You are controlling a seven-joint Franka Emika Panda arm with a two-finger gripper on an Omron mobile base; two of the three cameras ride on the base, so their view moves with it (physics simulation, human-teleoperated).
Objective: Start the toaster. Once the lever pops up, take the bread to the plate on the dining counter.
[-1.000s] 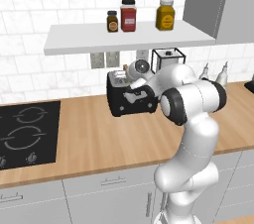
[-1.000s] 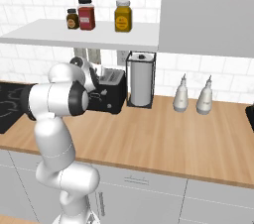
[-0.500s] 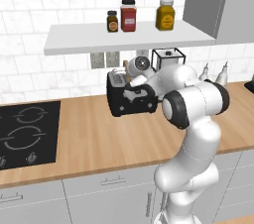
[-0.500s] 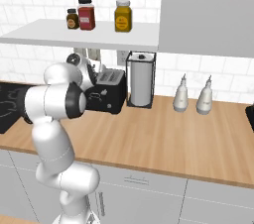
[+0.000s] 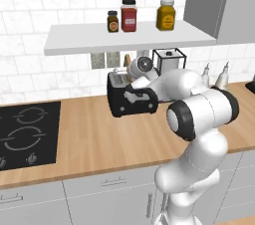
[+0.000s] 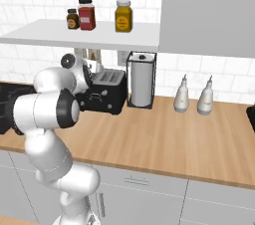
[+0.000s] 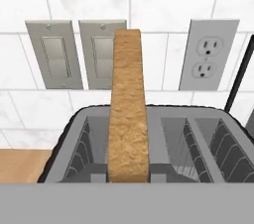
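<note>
The black toaster (image 5: pixel 132 102) (image 6: pixel 107 92) stands on the wood wall counter, against the tiles. In the hand view its open slots (image 7: pixel 198 139) lie just below. The bread (image 7: pixel 128 109), a tan slice seen edge-on, stands upright over a left slot, its lower end at the hand. From the left base view the bread (image 5: pixel 127 60) shows as a small tan tip above the toaster, beside my gripper (image 5: pixel 131 65), which is shut on it. The plate and the dining counter are out of view.
A wire paper-towel holder (image 6: pixel 141 79) stands right of the toaster, with two bottles (image 6: pixel 182 94) further right. The shelf (image 5: pixel 129 37) carrying jars hangs close above my hand. A black hob (image 5: pixel 25 134) lies at the left. Wall switches (image 7: pixel 54 54) and a socket (image 7: pixel 208 54) are behind.
My elbow has swung lower and outward. The hand stays over the toaster with the bread in it, barely shifted.
</note>
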